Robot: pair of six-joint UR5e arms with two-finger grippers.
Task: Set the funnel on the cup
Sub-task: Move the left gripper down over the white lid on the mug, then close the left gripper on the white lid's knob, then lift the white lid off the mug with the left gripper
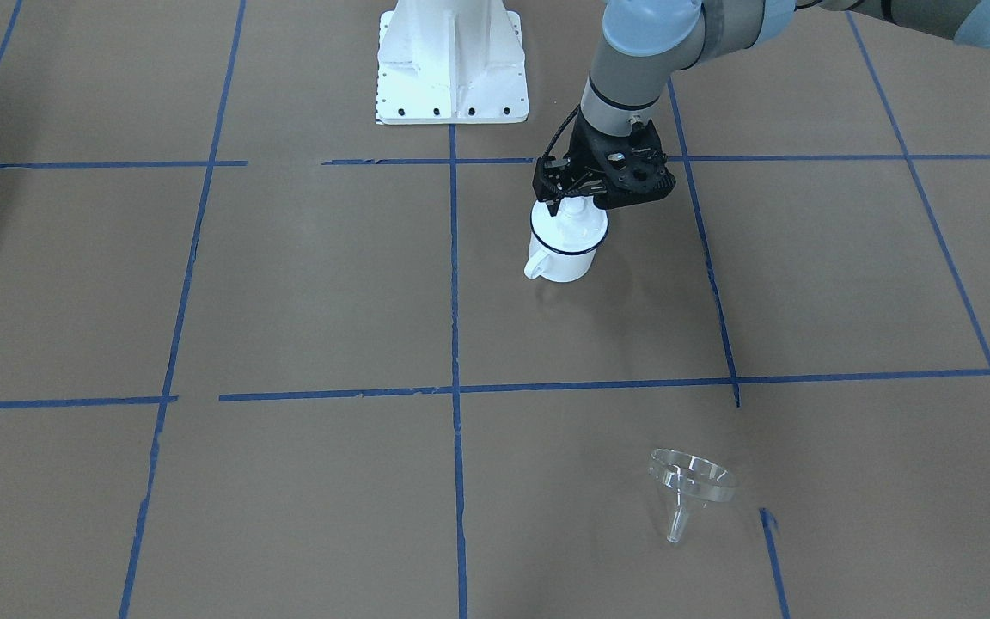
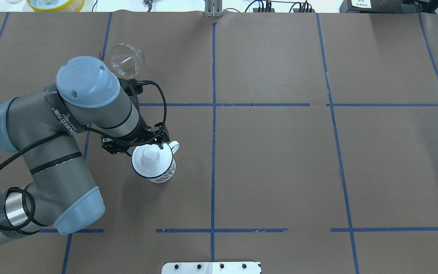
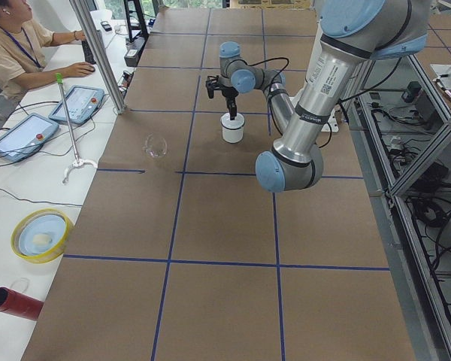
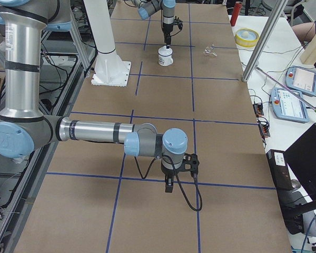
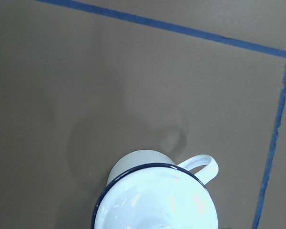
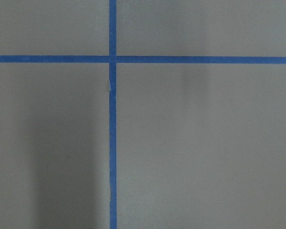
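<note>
The cup is a white enamel mug with a dark blue rim. It stands on the brown paper with a white domed lid on top. It also shows at the bottom of the left wrist view. My left gripper hangs right over the lid's knob, jaws apart on either side of it. The clear funnel lies on its side far from the cup, also seen from overhead. My right gripper hovers over bare paper far away; its jaws are open.
The white robot base stands behind the cup. Blue tape lines grid the brown paper. A yellow bowl, a red cylinder and operators' tablets lie off the table's far side.
</note>
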